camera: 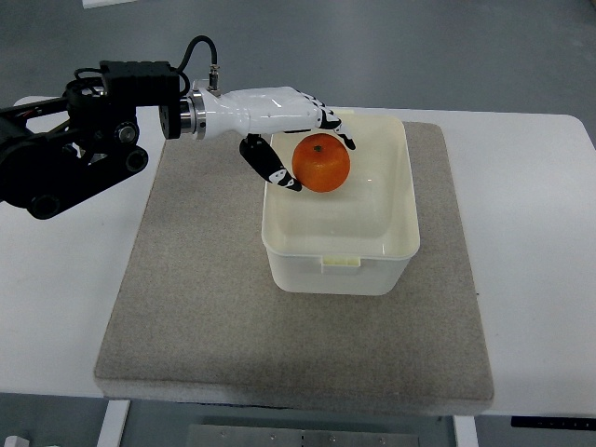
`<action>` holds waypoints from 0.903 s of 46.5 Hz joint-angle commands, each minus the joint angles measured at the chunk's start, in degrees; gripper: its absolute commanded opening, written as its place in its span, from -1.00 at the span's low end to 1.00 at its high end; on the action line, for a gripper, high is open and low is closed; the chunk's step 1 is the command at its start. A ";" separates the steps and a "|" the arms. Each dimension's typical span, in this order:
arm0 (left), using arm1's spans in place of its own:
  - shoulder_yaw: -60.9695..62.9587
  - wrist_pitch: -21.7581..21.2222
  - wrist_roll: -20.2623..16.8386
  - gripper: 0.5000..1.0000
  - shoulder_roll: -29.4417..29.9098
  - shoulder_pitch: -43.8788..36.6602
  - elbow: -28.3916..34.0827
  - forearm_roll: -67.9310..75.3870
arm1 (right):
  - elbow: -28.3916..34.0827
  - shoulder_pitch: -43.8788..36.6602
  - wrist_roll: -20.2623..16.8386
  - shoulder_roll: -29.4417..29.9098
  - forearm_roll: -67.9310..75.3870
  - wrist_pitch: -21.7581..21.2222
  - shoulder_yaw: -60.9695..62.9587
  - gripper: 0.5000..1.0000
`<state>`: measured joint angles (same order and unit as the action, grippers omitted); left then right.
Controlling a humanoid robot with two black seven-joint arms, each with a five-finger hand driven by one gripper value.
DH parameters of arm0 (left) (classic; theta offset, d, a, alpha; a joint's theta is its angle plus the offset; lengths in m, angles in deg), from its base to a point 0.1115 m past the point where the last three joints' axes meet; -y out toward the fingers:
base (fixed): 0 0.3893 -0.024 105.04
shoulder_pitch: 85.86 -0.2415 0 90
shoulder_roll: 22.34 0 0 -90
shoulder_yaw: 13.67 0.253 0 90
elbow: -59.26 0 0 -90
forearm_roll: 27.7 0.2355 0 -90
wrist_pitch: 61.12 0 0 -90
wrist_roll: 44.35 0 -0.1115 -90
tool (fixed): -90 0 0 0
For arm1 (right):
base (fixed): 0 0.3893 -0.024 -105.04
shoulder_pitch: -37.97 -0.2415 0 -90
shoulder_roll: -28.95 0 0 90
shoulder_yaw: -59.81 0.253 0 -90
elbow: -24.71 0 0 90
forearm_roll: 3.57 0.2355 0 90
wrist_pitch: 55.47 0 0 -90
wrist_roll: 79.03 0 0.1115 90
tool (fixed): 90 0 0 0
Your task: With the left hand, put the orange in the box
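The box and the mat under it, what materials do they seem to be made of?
The box looks like thin plastic, milky white and slightly see-through, with a smooth, faintly glossy surface and rounded moulded corners. The mat under it seems to be felt or a similar coarse fabric: grey-beige, matte, with a speckled fibrous texture; the exact fibre cannot be told. The left hand holds the orange over the box.

text: none legible | labels — none | box (341,209) front tab — blank, no print
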<state>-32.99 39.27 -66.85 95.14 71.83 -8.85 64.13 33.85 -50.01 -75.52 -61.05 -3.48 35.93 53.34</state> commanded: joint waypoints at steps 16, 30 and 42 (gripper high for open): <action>-4.31 -1.24 0.00 0.97 0.73 -0.63 -0.01 -4.37 | 0.00 0.00 0.00 0.00 0.00 0.00 -0.03 0.73; -8.10 -0.72 0.00 0.97 3.98 -5.10 7.81 -40.92 | 0.00 0.00 0.00 0.00 0.00 0.00 -0.03 0.73; -6.78 4.37 1.22 0.97 3.90 -8.71 19.41 -51.49 | 0.00 0.00 0.00 0.00 0.00 0.00 -0.03 0.73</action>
<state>-39.83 40.94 -66.54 98.98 63.81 7.65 13.68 33.85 -50.01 -75.52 -61.05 -3.48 35.93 53.33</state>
